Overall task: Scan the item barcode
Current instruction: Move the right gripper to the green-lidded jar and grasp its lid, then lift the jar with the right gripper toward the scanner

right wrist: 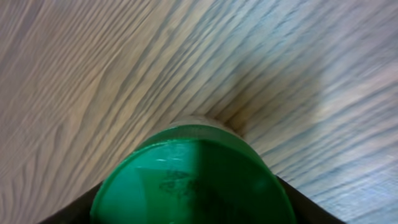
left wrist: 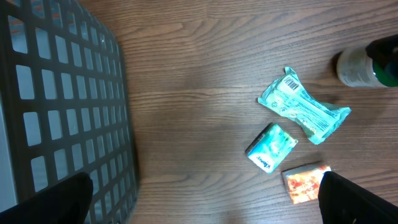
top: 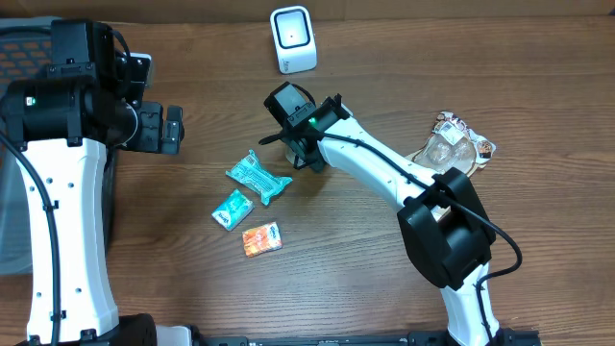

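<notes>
A bottle with a round green lid [right wrist: 193,180] fills the bottom of the right wrist view, standing on the wooden table. My right gripper [right wrist: 193,208] is over it, its dark fingers opening around the lid. From overhead the right gripper [top: 300,144] hides the bottle. The left wrist view shows the bottle's pale body [left wrist: 354,68] at the right edge. The white barcode scanner [top: 292,38] stands at the back of the table, apart from the gripper. My left gripper [top: 165,130] hangs open at the left, holding nothing.
A crumpled teal packet [top: 258,178], a small teal pack [top: 231,209] and an orange pack [top: 261,238] lie in the middle. A clear bag of snacks [top: 456,149] lies at the right. A grey mesh basket [left wrist: 62,106] stands at the left edge.
</notes>
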You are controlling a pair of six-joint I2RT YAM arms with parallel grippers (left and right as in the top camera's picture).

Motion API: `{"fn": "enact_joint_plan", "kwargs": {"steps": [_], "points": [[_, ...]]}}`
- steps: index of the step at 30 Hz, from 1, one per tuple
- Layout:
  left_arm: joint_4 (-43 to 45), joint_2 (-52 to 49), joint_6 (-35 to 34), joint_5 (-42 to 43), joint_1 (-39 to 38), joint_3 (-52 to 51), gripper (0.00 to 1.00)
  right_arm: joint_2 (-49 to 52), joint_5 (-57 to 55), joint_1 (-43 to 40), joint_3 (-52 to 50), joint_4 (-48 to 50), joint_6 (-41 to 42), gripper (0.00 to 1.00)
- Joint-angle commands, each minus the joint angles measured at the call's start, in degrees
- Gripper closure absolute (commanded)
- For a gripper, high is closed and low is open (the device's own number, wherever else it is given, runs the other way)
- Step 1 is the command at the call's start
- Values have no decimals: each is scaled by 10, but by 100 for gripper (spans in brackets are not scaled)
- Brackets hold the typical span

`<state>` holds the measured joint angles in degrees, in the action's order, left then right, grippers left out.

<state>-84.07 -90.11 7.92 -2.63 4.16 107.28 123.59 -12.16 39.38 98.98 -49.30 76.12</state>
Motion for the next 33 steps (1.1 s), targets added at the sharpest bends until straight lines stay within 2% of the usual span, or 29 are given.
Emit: {"fn": "enact_joint_plan", "kwargs": {"steps": [1,2,4,9,12,15,16,20,22,26,33], "points": [[1,-2,6,-1,-1,5,0,5,13,2,-2,10,-12,17],[1,-2,6,-1,-1,5,0,5,17,2,3,9,-31,10],[1,-2,6,-1,-1,5,1,5,17,2,12,3,-53,1],[1,-2,6,-1,-1,5,0,5,2,2,61,-61,-104,0],[1,-2,6,-1,-1,5,0,5,-7,2,100,-111,-178,0],[1,-2,6,-1,-1,5,1,4,-5,2,143,-156,-323,0],[1,-2,6,-1,-1,5,0,4,7,2,174,-187,-460,0],[1,-2,7,-1,-1,5,1,4,80,2,197,-242,-744,0],[1,-2,6,-1,-1,5,0,6,107,1,192,-260,-843,0],[1,-2,6,-1,-1,5,0,6,135,1,166,-245,-937,0],[1,-2,7,-1,-1,5,1,7,126,-16,120,-149,-977,0]]}}
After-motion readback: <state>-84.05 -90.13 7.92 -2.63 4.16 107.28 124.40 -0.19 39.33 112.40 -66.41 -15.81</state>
